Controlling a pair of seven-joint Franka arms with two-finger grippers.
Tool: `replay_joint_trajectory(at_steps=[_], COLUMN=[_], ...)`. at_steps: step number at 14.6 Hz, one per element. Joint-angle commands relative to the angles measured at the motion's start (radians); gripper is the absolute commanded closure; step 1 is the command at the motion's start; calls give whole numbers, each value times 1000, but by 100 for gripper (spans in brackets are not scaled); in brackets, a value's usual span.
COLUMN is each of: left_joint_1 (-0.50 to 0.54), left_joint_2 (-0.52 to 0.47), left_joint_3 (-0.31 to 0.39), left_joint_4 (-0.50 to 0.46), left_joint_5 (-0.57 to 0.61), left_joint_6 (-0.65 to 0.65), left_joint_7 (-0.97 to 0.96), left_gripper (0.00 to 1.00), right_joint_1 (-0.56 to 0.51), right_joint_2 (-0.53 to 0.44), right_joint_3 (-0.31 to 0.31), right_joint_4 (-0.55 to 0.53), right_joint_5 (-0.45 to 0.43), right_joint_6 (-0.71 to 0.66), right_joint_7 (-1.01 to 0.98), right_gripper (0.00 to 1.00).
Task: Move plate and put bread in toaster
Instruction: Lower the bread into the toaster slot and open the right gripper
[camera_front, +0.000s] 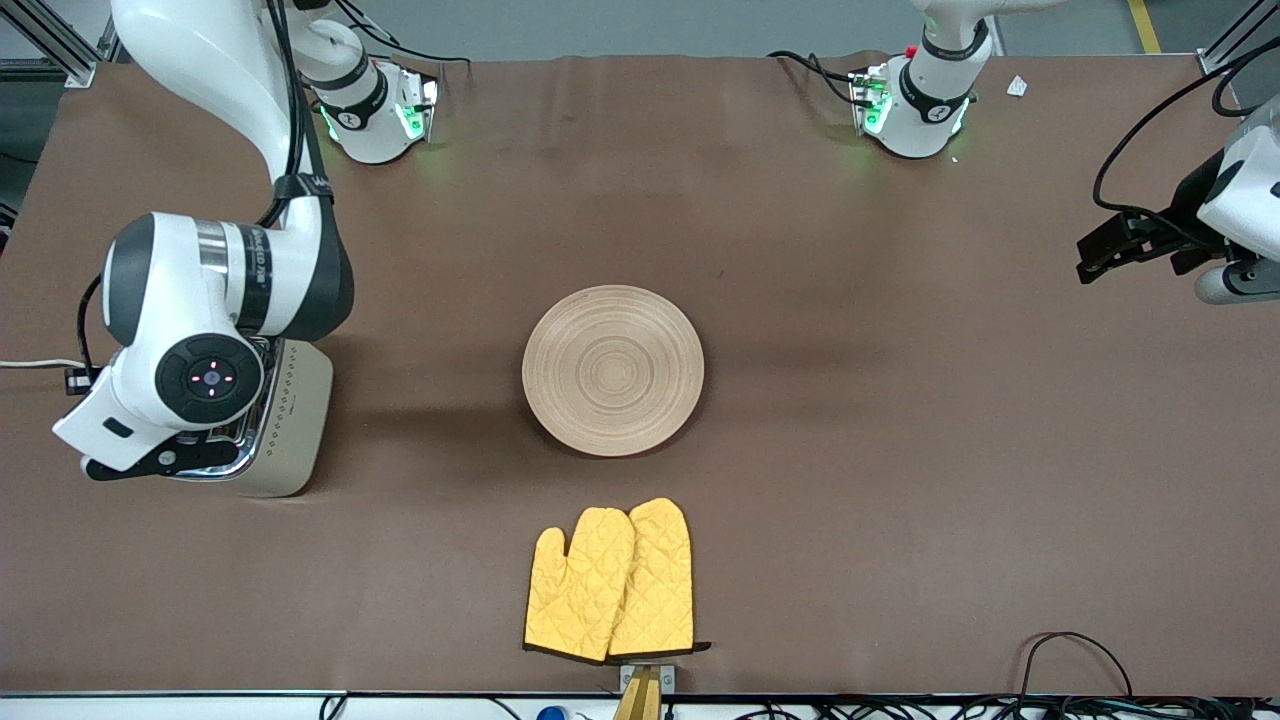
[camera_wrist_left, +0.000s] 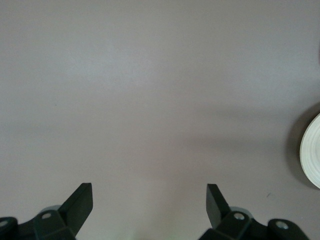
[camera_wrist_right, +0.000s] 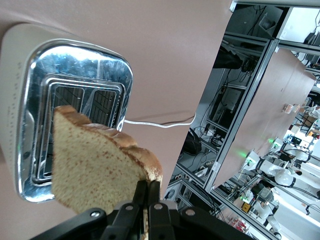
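Bread slice held over the toaster

The right hand grips the bread slice above the toaster slots (plate sits mid-worktop); the left hand waits, released, over bare worktop.

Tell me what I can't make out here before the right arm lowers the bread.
- Front view: the right arm's wrist covers the right pincer, the bread and most of the toaster.
- Right wrist view: the bread hides part of the toaster slots.
- Left wrist view: the edge cuts off most of the plate.
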Motion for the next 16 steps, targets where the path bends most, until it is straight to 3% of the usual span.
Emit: replay_joint_trajectory(at_steps=[1, 6, 13, 14, 15, 16], left_joint_1=[-2, -3, -3, -3, -3, -3], left_joint_2=[-12, -10, -10, -12, -12, -12], left_joint_3=[2, 4, -31, -33, -33, -34], left_joint_4=[15, 15, 10, 9, 9, 10], left_joint_5=[-23, -27, -24, -23, -23, -23], left_joint_6=[-36, -37, -39, -39, -39, -39], left_joint_7=[13, 1, -71, -76, -76, -75], left_gripper=[0, 0, 0, 0, 0, 0], right_joint_1=[-1, -8, -1, -5, -11, -15], right_joint_2=[-5, -5, 0, 0, 0, -5], right_joint_3=[1, 1, 7, 7, 7, 6], right_joint_4=[-41, -83, -133, -130, -126, -124], right_joint_5=[-14, 57, 75, 92, 116, 141], right_joint_6=[15, 46, 107, 109, 109, 110], right_joint_7=[30, 39, 143, 172, 201, 202], right_gripper=[100, 100, 96, 77, 46, 25])
